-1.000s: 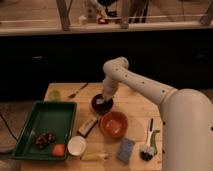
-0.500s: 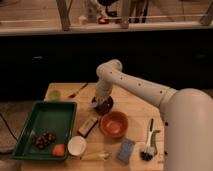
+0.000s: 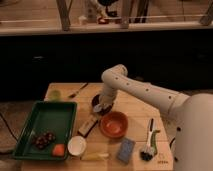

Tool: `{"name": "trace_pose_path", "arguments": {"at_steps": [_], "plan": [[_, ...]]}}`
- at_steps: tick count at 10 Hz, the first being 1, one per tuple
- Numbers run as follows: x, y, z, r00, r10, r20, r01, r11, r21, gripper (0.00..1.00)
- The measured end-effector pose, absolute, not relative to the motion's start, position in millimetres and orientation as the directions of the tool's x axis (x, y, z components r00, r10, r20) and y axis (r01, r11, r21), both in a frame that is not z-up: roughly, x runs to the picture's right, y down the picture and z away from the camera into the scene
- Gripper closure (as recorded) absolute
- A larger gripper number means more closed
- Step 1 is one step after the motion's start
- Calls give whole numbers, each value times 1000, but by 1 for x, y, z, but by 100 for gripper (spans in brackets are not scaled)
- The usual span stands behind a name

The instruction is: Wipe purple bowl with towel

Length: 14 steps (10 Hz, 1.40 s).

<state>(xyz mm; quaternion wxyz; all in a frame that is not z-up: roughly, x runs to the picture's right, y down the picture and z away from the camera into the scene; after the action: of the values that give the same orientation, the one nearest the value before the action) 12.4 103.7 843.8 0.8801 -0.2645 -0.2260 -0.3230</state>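
The purple bowl (image 3: 97, 106) is a small very dark bowl on the wooden table (image 3: 135, 107), just behind the orange bowl (image 3: 115, 124). Its rim shows on both sides of my arm. My gripper (image 3: 103, 106) reaches straight down into it from the white arm. A pale scrap of towel (image 3: 98, 108) shows at the gripper's tip, inside the bowl.
A green tray (image 3: 47, 117) with dark fruit stands at the left. A small white bowl (image 3: 76, 145), an orange fruit (image 3: 59, 149), a light-blue block (image 3: 125, 150), a dish brush (image 3: 149, 140), a brown bar (image 3: 88, 126) and a fork (image 3: 78, 90) lie around.
My arm's elbow has swung a little to the front and right over the dark bowl. The gripper has stayed down in the bowl.
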Motion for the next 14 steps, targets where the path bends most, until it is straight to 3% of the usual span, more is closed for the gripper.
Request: {"name": "trace_pose_path", "arguments": {"at_steps": [3,7,14], "plan": [[42,93,855,740,-415,530,641,673,-368,99],[26,65,861,732,-437,523,654,666,-359,99],[27,65,861,731,-440,522,656,663,-361,99]]}}
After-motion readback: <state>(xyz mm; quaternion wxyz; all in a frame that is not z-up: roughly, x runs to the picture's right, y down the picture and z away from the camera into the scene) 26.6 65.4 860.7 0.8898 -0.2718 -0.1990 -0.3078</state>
